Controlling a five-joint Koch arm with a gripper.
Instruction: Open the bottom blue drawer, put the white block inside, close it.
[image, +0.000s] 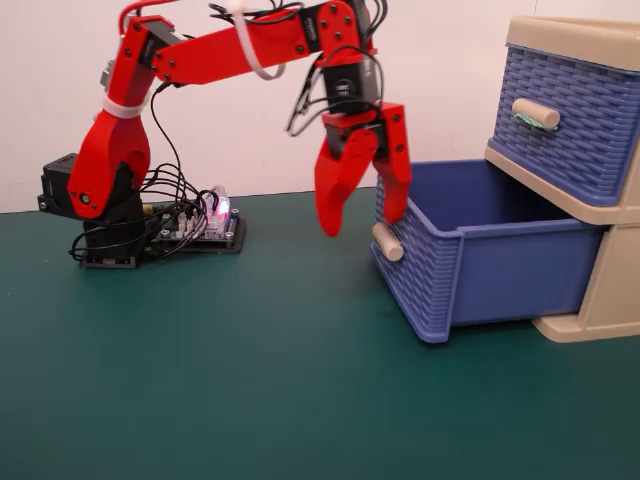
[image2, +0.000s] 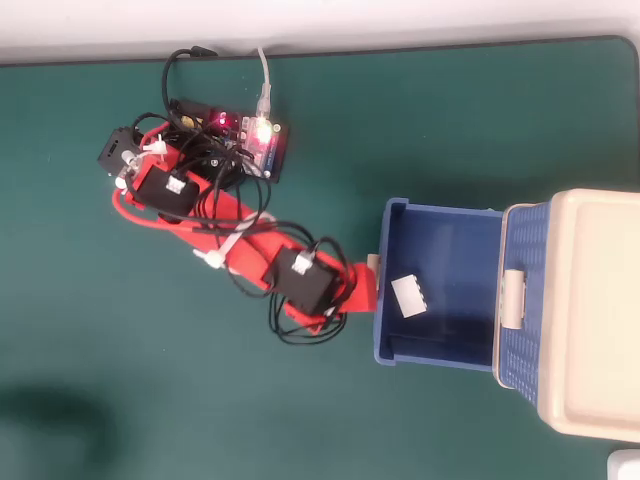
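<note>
White block (image2: 409, 295) inside bottom blue drawer (image2: 480, 300); hand (image: 362, 222) outside, apart

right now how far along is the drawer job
Done: the bottom blue drawer is pulled open and the white block lies inside it. In hand: nothing; the gripper hangs open by the drawer's handle. Left: pushing the drawer shut.

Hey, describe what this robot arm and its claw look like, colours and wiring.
The arm is bright red plastic with black servo blocks, loose black cables and white zip ties. Its claw has two tapering red fingers. A circuit board with lit LEDs sits at its base.
</note>
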